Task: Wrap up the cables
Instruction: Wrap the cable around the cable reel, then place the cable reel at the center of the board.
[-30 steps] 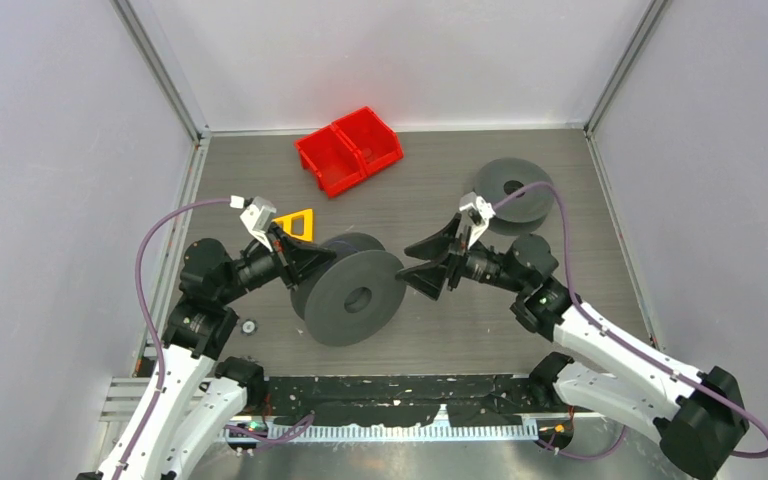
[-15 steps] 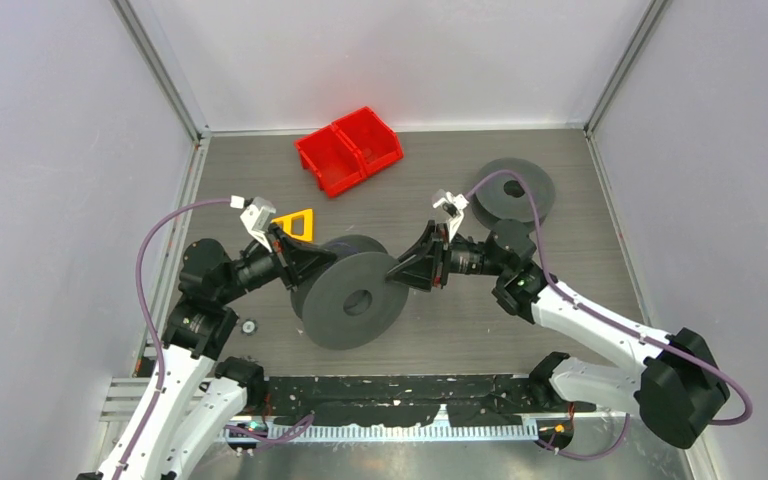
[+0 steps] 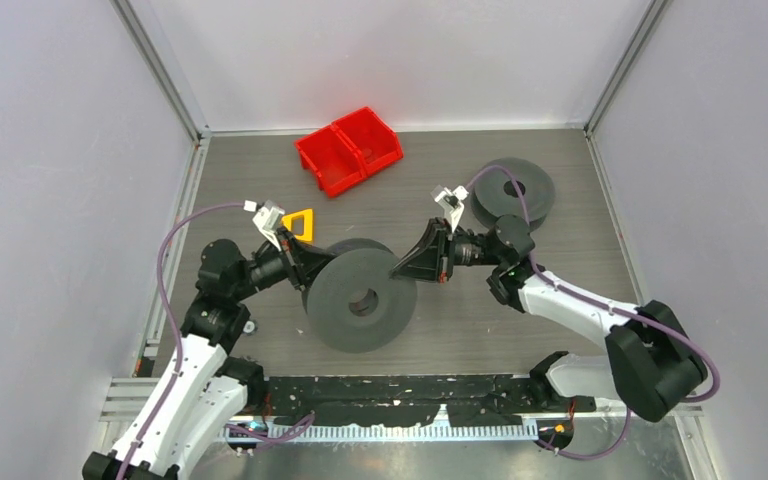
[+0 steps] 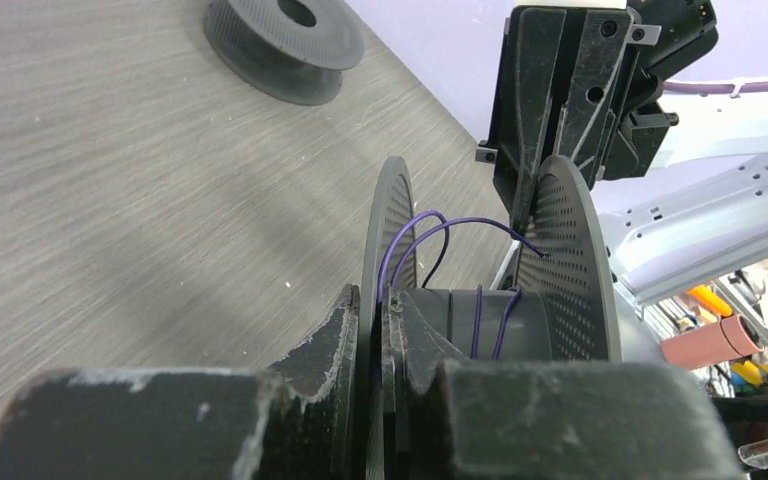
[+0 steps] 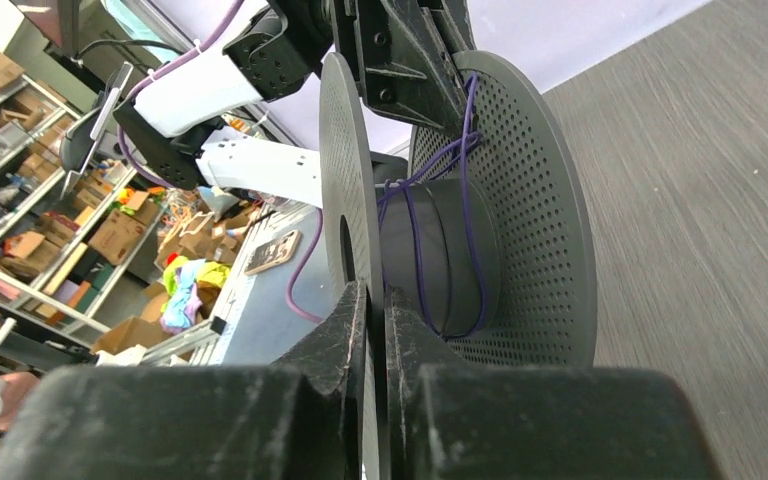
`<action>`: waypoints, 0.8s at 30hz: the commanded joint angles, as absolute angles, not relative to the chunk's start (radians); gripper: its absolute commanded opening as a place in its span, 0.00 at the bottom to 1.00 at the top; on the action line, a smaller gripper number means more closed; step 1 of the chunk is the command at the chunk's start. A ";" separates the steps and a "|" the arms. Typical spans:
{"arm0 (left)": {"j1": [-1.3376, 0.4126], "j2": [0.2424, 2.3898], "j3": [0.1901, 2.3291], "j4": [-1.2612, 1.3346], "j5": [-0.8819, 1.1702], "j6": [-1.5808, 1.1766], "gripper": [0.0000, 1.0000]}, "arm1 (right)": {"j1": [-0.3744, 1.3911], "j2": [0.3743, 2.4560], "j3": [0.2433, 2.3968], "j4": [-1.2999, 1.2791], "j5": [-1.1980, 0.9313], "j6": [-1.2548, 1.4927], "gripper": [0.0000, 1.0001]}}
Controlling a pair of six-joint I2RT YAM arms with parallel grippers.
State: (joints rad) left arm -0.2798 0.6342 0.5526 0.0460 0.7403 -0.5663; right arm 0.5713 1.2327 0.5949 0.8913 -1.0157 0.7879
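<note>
Spool (image 3: pixel 362 298) upright in the air above the bench (image 3: pixel 250 180): we see left tool (image 4: pixel 372 305) pinching one flange, right tool (image 5: pixel 375 300) pinching the other; thin purple cables (image 5: pixel 418 255) loop its hub, seemingly slack.

— Where does your overhead sit?
— High behind the arm bases, looking down the table (image 3: pixel 440 160) toward the far wall, well back.
— And the wrists?
— I see past the left gripper (image 4: pixel 381 325) and the right gripper (image 5: pixel 377 315), very close, facing each other across the upright spool (image 3: pixel 345 285). All three share it; overhead and left wrist also share the flat spool (image 4: pixel 280 45).
</note>
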 commanded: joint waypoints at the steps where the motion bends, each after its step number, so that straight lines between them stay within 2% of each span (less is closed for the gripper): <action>1: -0.274 0.665 0.524 0.136 0.778 -0.597 0.11 | 0.503 1.277 0.600 1.134 -0.850 0.881 0.06; 17: -0.266 0.730 0.527 0.146 0.802 -0.578 0.18 | 0.453 1.354 0.569 1.145 -0.922 0.865 0.05; 24: -0.264 0.744 0.538 0.153 0.818 -0.582 0.23 | 0.445 1.347 0.571 1.059 -0.951 0.820 0.05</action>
